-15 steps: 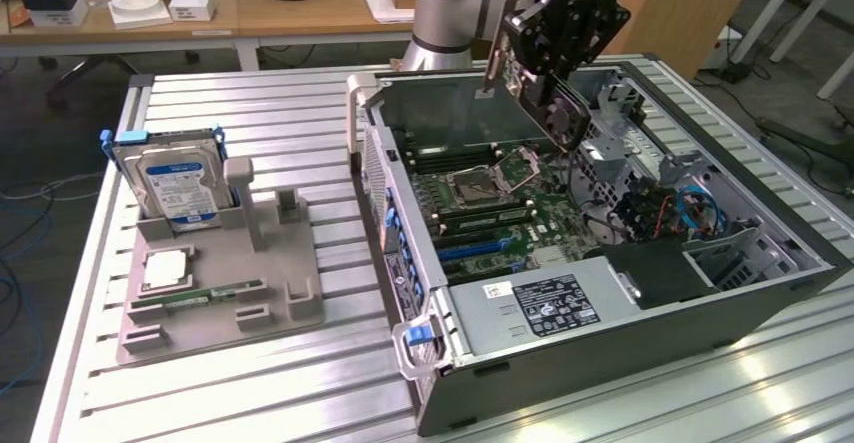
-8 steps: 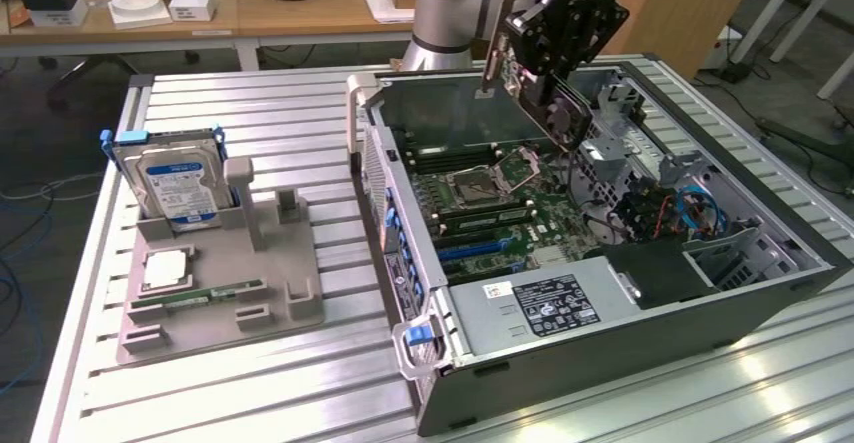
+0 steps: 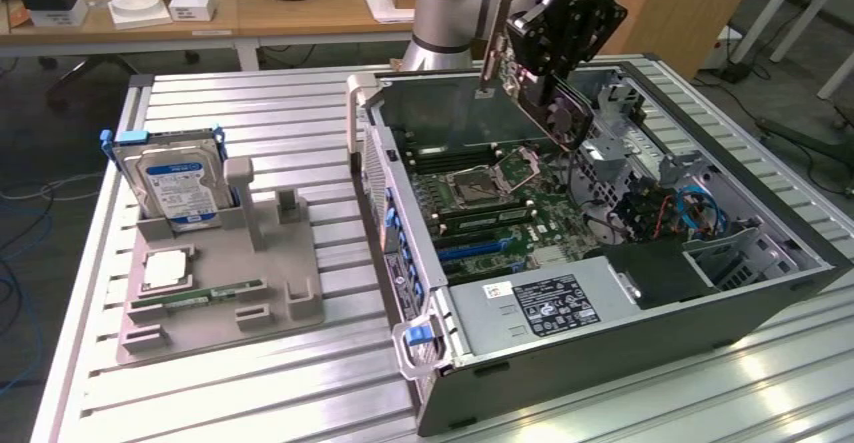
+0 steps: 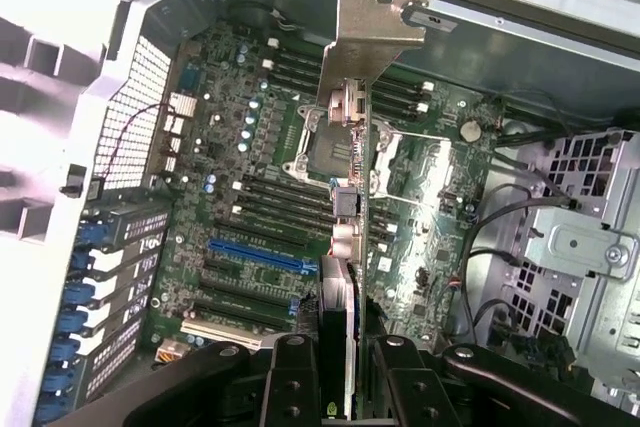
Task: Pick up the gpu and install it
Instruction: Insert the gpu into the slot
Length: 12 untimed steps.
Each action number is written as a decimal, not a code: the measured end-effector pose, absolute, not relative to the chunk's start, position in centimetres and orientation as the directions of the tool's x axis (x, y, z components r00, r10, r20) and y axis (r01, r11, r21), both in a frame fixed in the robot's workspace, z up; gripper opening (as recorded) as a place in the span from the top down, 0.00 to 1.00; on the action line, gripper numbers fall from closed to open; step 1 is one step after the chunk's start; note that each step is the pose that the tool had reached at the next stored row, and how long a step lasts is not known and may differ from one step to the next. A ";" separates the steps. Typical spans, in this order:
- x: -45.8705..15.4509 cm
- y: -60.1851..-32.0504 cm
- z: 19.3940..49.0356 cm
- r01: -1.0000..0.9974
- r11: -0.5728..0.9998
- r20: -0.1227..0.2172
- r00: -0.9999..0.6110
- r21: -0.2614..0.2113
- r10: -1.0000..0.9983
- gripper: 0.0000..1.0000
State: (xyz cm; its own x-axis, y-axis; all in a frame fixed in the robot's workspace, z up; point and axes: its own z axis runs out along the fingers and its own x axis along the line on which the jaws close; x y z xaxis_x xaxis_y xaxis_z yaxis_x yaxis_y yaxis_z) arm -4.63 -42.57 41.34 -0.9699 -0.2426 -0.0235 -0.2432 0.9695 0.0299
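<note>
The fingers (image 4: 290,382) are pinched on the thin edge of the gpu (image 4: 365,37), so the gripper (image 4: 343,347) has the card clamped between them, with the bracket end away from the wrist. From where I stand, the gpu hangs over the open computer case (image 3: 747,293), at about twelve o'clock of the motherboard (image 3: 534,213) in the exterior view. It is tilted and touches nothing below. The hard drive (image 3: 180,178) stands in its tray (image 3: 214,313), well apart at nine o'clock of the case.

The tilt worries me. If the card comes down skewed, its edge could land beside the blue slot (image 4: 255,252) instead of in it and scrape the board. The silvery bracket could catch on the case's rear wall. The grip is on a narrow edge, so a push against resistance might make the card slide. The loose cables (image 3: 694,208) at three o'clock look near enough to snag.
</note>
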 end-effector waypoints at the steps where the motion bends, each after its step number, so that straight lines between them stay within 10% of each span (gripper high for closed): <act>1: -4.6 -42.6 41.3 -0.247 0.968 -0.024 -0.969 0.030 -0.247 0.73; 12: -4.6 -42.6 41.3 -0.294 0.955 -0.024 -0.956 0.031 -0.293 0.73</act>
